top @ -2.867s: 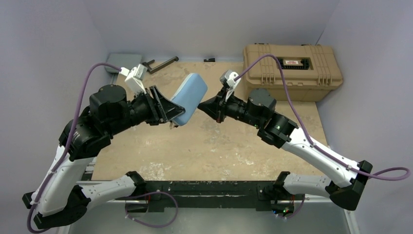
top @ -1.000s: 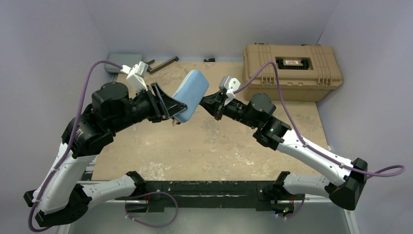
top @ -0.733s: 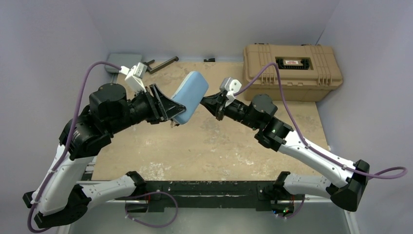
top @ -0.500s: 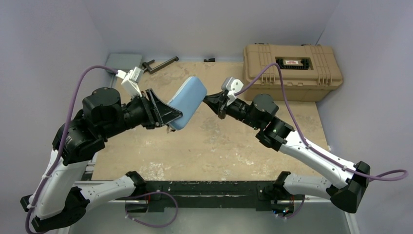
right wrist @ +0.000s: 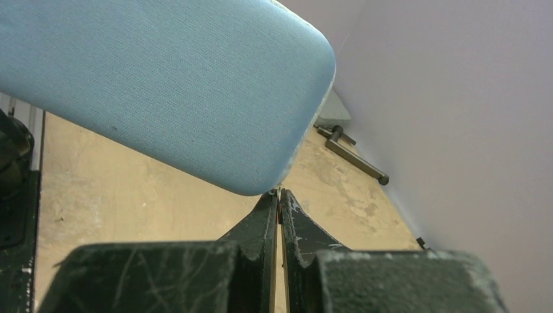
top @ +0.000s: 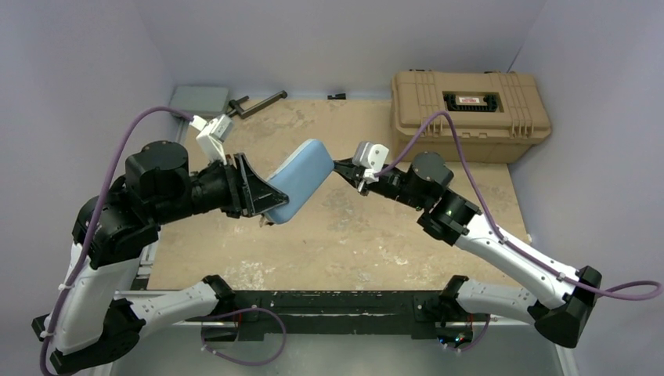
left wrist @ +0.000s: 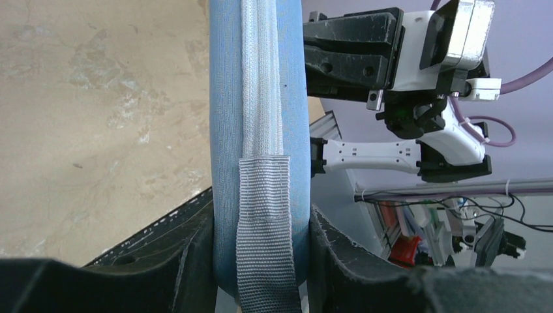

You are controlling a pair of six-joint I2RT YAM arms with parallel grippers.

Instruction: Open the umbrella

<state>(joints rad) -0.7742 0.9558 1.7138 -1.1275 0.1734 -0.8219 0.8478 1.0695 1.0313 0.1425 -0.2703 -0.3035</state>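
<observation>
No umbrella shows in any view; it is hidden or out of view. A small blue fabric pouch [top: 296, 178] is held in the air over the table, tilted. My left gripper [top: 266, 205] is shut on its lower end. In the left wrist view the fingers [left wrist: 189, 261] squeeze the pouch [left wrist: 257, 98] on both sides of a grey strap [left wrist: 264, 235]. My right gripper [top: 341, 166] is at the pouch's upper corner. In the right wrist view its tips [right wrist: 278, 195] are pressed together on a small pull at the edge of the pouch [right wrist: 163, 85].
A tan hard plastic toolbox [top: 470, 113] stands at the back right of the table [top: 337, 243]. A black metal tool [top: 258, 102] and a grey flat object [top: 200, 98] lie at the back left. Purple-grey walls close in on three sides.
My left gripper has pulled the pouch toward the near left and tilted it flatter. My right gripper stayed at the pouch's upper corner and shifted slightly nearer.
</observation>
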